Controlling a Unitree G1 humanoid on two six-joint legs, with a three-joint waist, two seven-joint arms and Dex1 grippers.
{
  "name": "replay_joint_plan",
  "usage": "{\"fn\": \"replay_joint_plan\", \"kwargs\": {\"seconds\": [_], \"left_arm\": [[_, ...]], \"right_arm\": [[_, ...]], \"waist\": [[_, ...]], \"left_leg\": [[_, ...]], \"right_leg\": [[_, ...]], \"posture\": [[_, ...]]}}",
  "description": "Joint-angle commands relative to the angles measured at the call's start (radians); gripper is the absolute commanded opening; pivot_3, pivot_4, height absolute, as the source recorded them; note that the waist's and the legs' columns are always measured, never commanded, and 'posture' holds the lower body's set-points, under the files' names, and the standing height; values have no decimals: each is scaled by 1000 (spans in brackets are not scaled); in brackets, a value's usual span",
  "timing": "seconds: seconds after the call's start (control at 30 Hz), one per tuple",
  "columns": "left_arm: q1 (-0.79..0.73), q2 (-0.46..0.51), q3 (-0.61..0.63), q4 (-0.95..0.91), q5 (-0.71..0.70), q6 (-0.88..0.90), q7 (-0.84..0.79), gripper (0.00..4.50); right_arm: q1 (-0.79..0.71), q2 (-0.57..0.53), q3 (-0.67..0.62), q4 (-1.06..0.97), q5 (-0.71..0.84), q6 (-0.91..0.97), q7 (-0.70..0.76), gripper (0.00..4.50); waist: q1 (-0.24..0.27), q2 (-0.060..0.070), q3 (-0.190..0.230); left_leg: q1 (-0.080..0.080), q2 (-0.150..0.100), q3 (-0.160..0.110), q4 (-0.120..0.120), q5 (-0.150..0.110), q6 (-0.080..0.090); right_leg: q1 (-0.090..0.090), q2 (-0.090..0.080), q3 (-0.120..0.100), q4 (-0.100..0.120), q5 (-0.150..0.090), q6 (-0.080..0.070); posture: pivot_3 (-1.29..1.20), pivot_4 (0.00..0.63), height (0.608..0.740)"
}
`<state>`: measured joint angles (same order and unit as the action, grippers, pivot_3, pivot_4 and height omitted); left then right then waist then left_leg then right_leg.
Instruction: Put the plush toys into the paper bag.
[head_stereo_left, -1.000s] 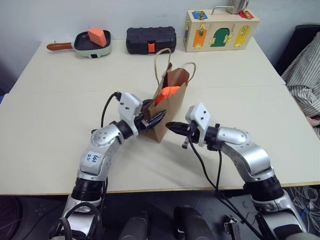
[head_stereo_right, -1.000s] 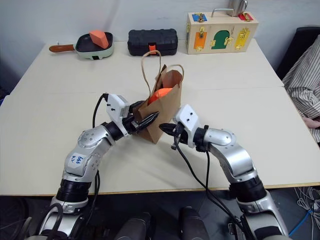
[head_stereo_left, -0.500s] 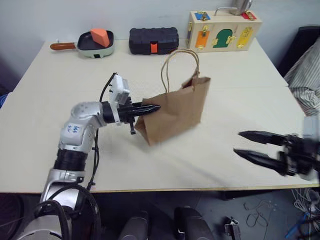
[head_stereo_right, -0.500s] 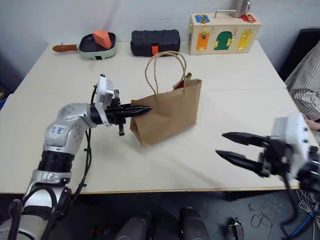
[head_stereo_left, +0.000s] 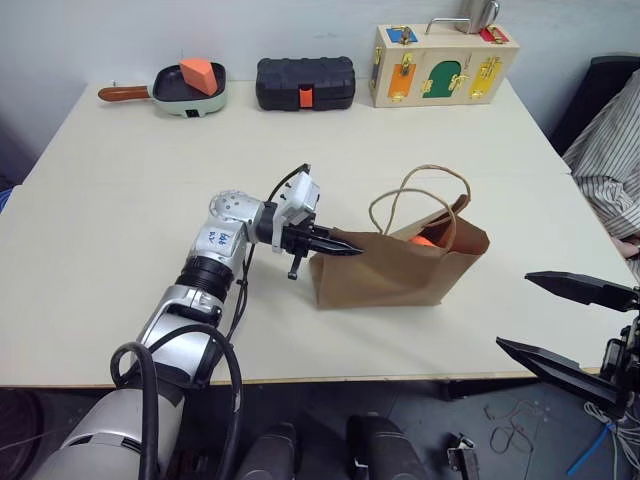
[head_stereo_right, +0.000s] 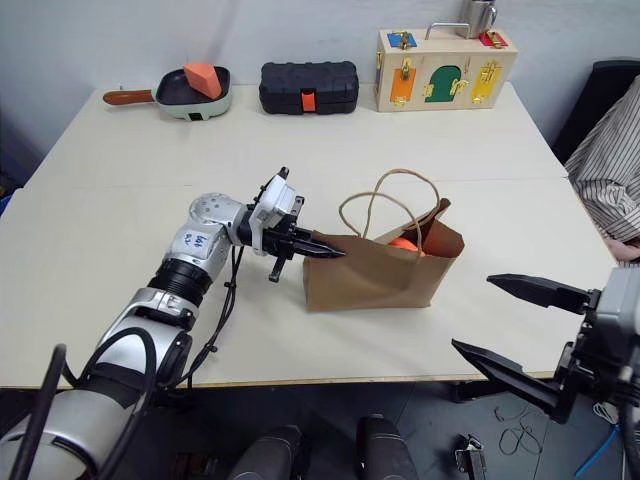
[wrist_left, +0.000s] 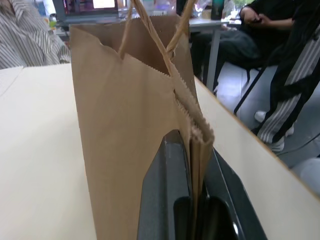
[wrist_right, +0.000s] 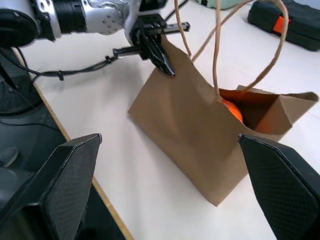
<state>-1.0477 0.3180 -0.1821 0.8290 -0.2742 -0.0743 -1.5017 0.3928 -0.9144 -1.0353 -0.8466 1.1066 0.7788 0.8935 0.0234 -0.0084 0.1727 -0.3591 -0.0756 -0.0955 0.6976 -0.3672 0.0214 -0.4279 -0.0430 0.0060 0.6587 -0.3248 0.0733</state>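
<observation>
Bag upright near the middle of the table, and the left gripper is clamped tight on its top edge at the end toward the robot's left, paper pinched between the fingers. Orange toy peeks out of the open mouth. Right gripper hangs off the table's near edge, well apart from the bag, jaws spread wide and holding nothing.

Green pan with orange wedge, black ribbed case, wooden latch board along table far edge; striped sleeve, probably seated person's, at right.
</observation>
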Motion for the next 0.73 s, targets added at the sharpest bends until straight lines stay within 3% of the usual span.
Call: {"fn": "replay_joint_plan", "kwargs": {"seconds": [0.03, 0.17, 0.27, 0.4, 0.57, 0.73], "left_arm": [[53, 120, 3, -121, 12, 51, -77, 896], [157, 281, 75, -377, -77, 286, -26, 2211], [276, 511, 243, -637, -236, 627, 23, 3164], [564, 761, 508, -923, -405, 897, 7, 4444], [801, 842, 821, -1070, -495, 1025, 52, 4476], [821, 849, 875, -1114, -476, 989, 152, 4476]], "right_arm": [[-49, -41, 66, 78, -60, -54, 11, 4500], [-99, -82, 136, 172, -103, -85, 80, 4500], [-173, -154, 181, 320, -137, -111, 188, 4500], [-295, -243, 270, 553, -196, -168, 333, 4500], [-519, -345, 440, 864, -239, -201, 535, 4500], [-774, -366, 610, 1056, -314, -245, 628, 4500]], "waist": [[-6, 0, 0], [1, 0, 0], [0, 0, 1], [-9, 2, 1], [15, 8, 3], [13, 10, 3]], "left_leg": [[1, 0, 0, 0, 0, 0], [1, 1, 0, -2, 0, -1], [-1, 1, -1, -1, 0, -1], [0, 2, -1, -3, -1, 0], [2, 1, -2, -3, -1, 2], [2, 1, -2, -3, -2, 2]], "right_leg": [[0, 0, 0, 0, 0, 0], [-2, 1, 1, 1, 0, 0], [-2, 1, 1, 0, 0, 0], [0, 1, 1, -2, 0, 0], [4, -1, -1, -8, 0, -1], [4, -1, 0, -8, -1, -1]], "posture": [[0, 150, 740], [0, 150, 740], [0, 150, 740], [0, 150, 740], [0, 150, 740], [0, 150, 740]]}}
